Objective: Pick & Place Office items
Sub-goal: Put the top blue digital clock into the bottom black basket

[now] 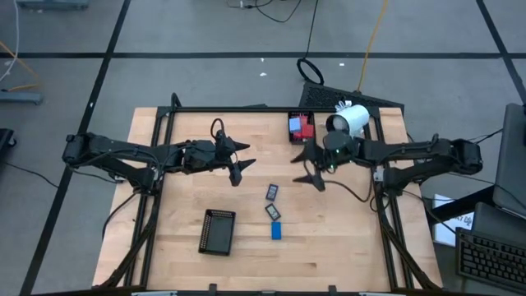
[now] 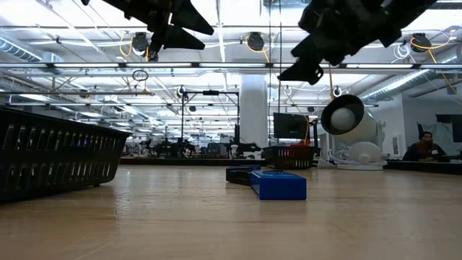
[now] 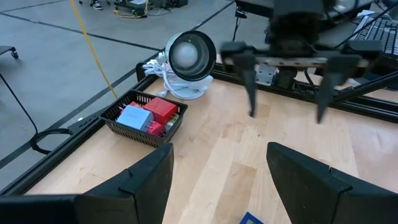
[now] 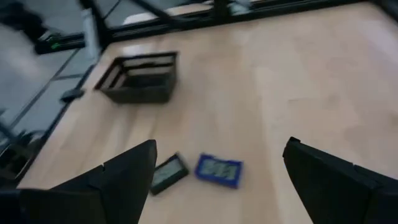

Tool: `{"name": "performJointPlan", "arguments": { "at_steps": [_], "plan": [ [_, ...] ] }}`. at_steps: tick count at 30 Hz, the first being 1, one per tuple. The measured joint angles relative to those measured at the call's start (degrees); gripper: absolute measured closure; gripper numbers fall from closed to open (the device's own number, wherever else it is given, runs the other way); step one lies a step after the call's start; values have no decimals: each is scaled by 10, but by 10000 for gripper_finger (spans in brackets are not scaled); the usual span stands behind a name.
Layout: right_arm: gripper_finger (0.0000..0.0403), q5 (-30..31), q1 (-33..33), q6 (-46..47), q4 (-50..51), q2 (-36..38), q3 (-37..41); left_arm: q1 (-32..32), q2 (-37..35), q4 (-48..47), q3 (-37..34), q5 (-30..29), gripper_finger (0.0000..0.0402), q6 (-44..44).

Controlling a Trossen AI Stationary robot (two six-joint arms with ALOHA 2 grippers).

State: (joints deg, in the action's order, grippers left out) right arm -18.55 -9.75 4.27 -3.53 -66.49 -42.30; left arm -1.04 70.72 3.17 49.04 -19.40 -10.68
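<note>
Three flat office items lie on the wooden table between the arms: a bluish dark rectangle (image 1: 271, 191), a dark rectangle (image 1: 273, 211) and a blue one (image 1: 277, 231) (image 2: 278, 185). Red and light-blue blocks (image 3: 149, 115) sit in the far mesh tray (image 1: 301, 127). My left gripper (image 1: 240, 162) (image 3: 217, 186) hangs open above the table, left of the items. My right gripper (image 1: 311, 166) (image 4: 221, 180) is open too, above the table, right of them and farther back. In the right wrist view a dark rectangle (image 4: 168, 172) and a blue-framed one (image 4: 217, 170) lie below its fingers.
A second black mesh tray (image 1: 217, 231) (image 4: 140, 78) stands near the table's front left. A white cylindrical device (image 1: 351, 121) (image 3: 189, 59) stands at the far right, beside the far tray. A black frame rail (image 1: 246, 108) runs along the table's far edge. A person (image 2: 426, 144) sits in the room beyond.
</note>
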Motion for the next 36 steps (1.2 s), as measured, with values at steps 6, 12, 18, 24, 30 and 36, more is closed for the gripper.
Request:
{"name": "performJointPlan", "arguments": {
  "at_steps": [6,12,18,24,30,36],
  "plan": [
    [61,-11,33,-3,-54,3,46,0,3,1,0,0,142,-6],
    [61,-12,35,-4,-79,31,58,0,40,-1,-1,64,142,-31],
    [66,-10,26,-18,-32,160,55,-1,108,70,-1,88,142,2],
    [65,-9,6,-19,58,299,55,-2,173,157,0,89,142,20],
    [66,16,3,-30,169,392,79,-2,201,205,0,89,142,20],
    [63,80,3,10,147,467,163,-1,197,210,0,89,142,29]
  ]
}}
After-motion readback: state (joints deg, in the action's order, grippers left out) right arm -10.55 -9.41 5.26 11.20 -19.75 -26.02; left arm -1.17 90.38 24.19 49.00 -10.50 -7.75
